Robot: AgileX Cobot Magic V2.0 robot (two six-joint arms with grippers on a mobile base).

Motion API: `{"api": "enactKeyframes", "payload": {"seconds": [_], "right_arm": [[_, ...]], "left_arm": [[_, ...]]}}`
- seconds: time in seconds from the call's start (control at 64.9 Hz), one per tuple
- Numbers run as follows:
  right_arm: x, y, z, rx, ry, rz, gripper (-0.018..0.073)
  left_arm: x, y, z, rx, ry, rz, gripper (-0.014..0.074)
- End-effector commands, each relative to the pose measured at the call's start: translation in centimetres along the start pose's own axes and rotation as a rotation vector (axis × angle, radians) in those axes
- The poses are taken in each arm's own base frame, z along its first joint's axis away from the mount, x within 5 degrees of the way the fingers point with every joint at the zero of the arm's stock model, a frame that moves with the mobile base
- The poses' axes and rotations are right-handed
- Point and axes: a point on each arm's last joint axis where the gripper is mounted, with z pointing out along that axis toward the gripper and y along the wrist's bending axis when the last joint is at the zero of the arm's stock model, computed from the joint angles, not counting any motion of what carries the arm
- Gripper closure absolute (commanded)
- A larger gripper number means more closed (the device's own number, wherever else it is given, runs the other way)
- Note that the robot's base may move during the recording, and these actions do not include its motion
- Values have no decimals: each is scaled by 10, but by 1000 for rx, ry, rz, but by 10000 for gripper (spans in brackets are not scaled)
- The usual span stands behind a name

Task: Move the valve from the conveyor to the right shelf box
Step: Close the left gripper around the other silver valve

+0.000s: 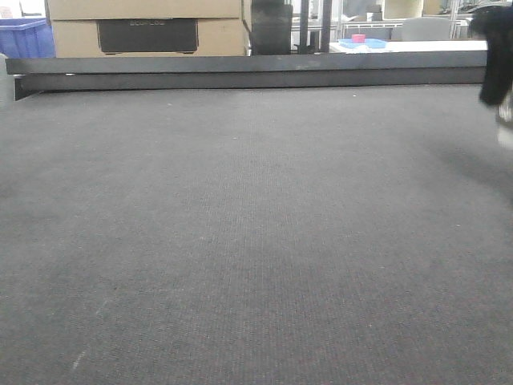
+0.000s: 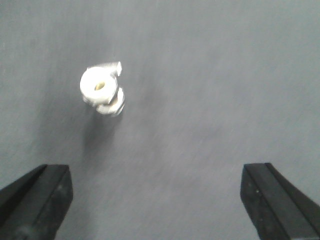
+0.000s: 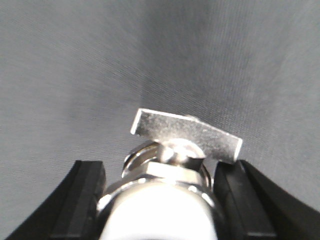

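Silvery metal, rigid, slick and probably dense for its size: the valve (image 3: 167, 172) sits at 6 o'clock in my right wrist view, apparently clamped across its body by the right pincer (image 3: 160, 170). I'd trust the hex body, not the flat handle towards 12. Behind it is the conveyor (image 3: 75, 60). My left pincer (image 2: 155, 172) gapes wide, with a second valve (image 2: 102, 92) on the belt at 10 o'clock.

I'm seeing bare conveyor (image 2: 210, 75) stretching on every side of the valve (image 2: 102, 92), leaving my left gripper (image 2: 156, 172) free passage.
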Motion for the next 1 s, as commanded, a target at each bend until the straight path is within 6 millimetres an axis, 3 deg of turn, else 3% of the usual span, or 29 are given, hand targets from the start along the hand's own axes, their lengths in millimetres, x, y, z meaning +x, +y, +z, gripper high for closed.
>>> {"api": "enactKeyframes", "payload": {"seconds": [0.0, 0.139, 0.37, 0.54, 0.74, 0.987], "right_arm": [[7, 7, -29, -26, -95, 14, 712], [26, 15, -48, -55, -169, 36, 712], [43, 19, -51, -64, -173, 44, 712], [43, 20, -51, -65, -172, 44, 712], [43, 19, -51, -64, -175, 44, 712], [41, 19, -51, -59, -195, 45, 712]], "left_arm": [[-12, 7, 9, -17, 48, 32, 16], [-30, 33, 29, -53, 81, 35, 16], [-53, 61, 81, -48, 172, 3, 16], [-65, 59, 123, 49, 222, 30, 16], [-60, 61, 165, 69, 319, 24, 16], [-56, 63, 196, 74, 360, 22, 16]]}}
